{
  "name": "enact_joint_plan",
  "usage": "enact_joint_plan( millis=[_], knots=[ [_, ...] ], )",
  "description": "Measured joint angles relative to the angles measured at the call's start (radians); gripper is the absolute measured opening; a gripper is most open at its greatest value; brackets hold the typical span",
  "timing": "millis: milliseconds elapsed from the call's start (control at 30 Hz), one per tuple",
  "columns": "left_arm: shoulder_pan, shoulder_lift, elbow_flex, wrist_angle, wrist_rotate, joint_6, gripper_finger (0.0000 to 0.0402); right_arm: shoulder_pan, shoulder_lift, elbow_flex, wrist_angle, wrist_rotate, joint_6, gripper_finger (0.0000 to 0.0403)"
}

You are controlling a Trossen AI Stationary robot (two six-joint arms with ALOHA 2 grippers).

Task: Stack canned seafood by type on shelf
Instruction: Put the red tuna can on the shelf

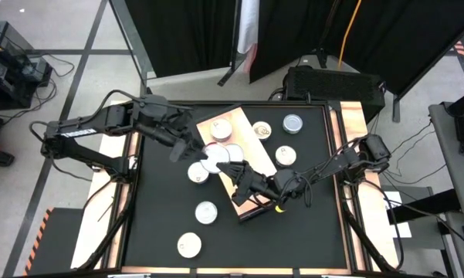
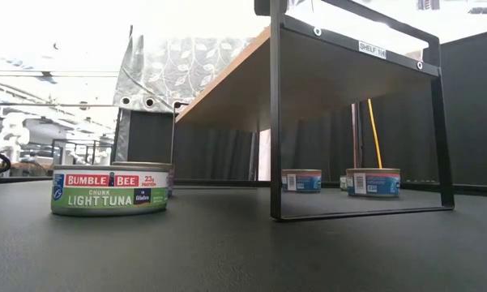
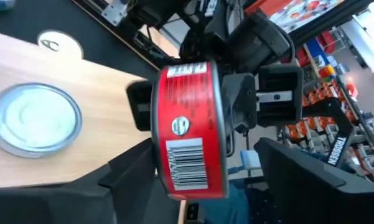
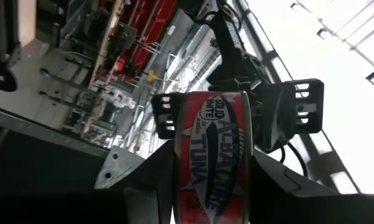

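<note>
High view has my two arms meeting over the light-wood shelf [image 1: 242,117] at mid-table. My right claw [image 4: 211,171] is clenched on a red tuna tin [image 3: 190,124], held level, fingers pressed to its flat faces. My left claw [image 3: 199,183] stands released around the same tin, one finger clear of it. Another tin [image 3: 36,119] lies flat on the shelf just beside; others [image 1: 206,211] lie on the black tabletop [image 1: 154,216].
</note>
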Motion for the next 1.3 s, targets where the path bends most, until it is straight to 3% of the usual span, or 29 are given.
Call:
enact_joint_plan(
  millis=[200,533,633,767,967,1067,1200,1300],
  knots=[
    [0.032,-0.067,0.006,0.003,-0.054,0.038,0.0291,0.041,0.002,-0.001,-0.005,0.081,0.047,0.0134],
    [0.068,-0.273,0.006,-0.009,-0.334,0.220,0.0292,0.174,-0.002,-0.001,0.005,0.287,0.110,0.0135],
    [0.068,-0.312,0.006,-0.012,-0.371,0.260,0.0292,0.231,-0.021,-0.001,0.017,0.376,0.127,0.0135],
    [0.067,-0.327,0.006,-0.011,-0.376,0.301,0.0292,0.314,-0.082,-0.004,0.027,0.500,0.263,0.0135],
    [0.068,-0.306,-0.017,0.005,-0.379,0.386,0.0292,0.432,-0.185,-0.021,0.005,0.489,0.521,0.0135],
    [0.068,-0.288,-0.024,0.023,-0.383,0.425,0.0292,0.472,-0.234,-0.027,-0.005,0.511,0.477,0.0135],
    [0.068,-0.269,-0.024,0.048,-0.383,0.451,0.0292,0.513,-0.349,-0.017,0.058,0.444,0.367,0.0135],
    [0.068,-0.255,-0.024,0.075,-0.379,0.463,0.0292,0.512,-0.460,-0.013,0.034,0.407,0.390,0.0135]
  ],
)
